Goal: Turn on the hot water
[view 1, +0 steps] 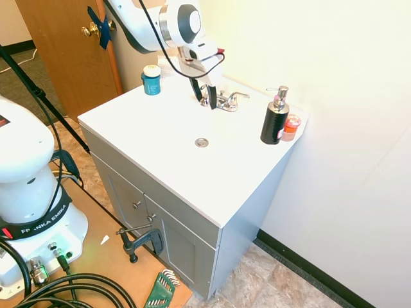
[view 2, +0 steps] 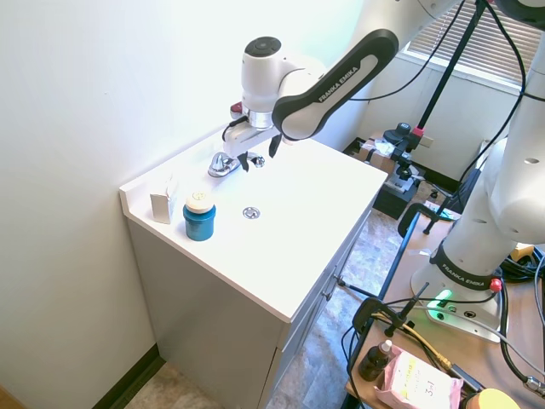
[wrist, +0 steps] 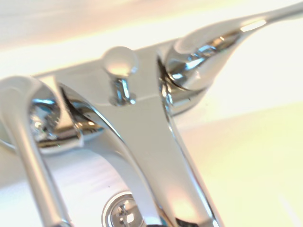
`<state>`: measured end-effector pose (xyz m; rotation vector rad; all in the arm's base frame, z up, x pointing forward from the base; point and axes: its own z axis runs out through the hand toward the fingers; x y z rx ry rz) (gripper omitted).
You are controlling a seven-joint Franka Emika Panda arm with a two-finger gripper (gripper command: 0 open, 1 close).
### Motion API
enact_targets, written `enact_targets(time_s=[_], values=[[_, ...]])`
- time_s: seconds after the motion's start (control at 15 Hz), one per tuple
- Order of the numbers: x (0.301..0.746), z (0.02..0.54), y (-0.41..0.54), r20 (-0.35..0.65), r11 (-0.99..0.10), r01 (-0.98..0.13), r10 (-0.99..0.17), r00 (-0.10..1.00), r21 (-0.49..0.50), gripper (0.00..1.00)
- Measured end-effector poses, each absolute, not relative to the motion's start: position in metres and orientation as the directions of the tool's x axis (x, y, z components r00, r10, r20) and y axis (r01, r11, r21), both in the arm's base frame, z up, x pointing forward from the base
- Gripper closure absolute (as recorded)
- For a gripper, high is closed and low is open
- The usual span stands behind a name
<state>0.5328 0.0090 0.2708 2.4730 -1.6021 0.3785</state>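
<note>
A: Where does the hot water lever (view 1: 207,97) sit from the claw (view 1: 203,94)?

B: Right at the fingertips. The claw hangs above the faucet's left wing on the worktop (view 1: 160,147), fingers apart, with the lever between or just beside them; I can't tell if they touch.

A: Its long axis?

B: In the wrist view the lever (wrist: 28,156) runs out from the hub toward the basin, beside the spout (wrist: 156,161). I judge a sideways sweep turns it.

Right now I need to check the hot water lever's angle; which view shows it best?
The wrist view: the hot water lever shows close up along the left edge, though blurred. The first exterior view shows it small beside the claw; the second exterior view mostly hides it.
</note>
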Motion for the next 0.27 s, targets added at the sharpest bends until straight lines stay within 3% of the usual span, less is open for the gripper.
enact_targets(time_s=[0.27], values=[[0.499,0.286,0.029,0.152,-0.434,-0.900,-0.892,0.425,-0.032,0.00]])
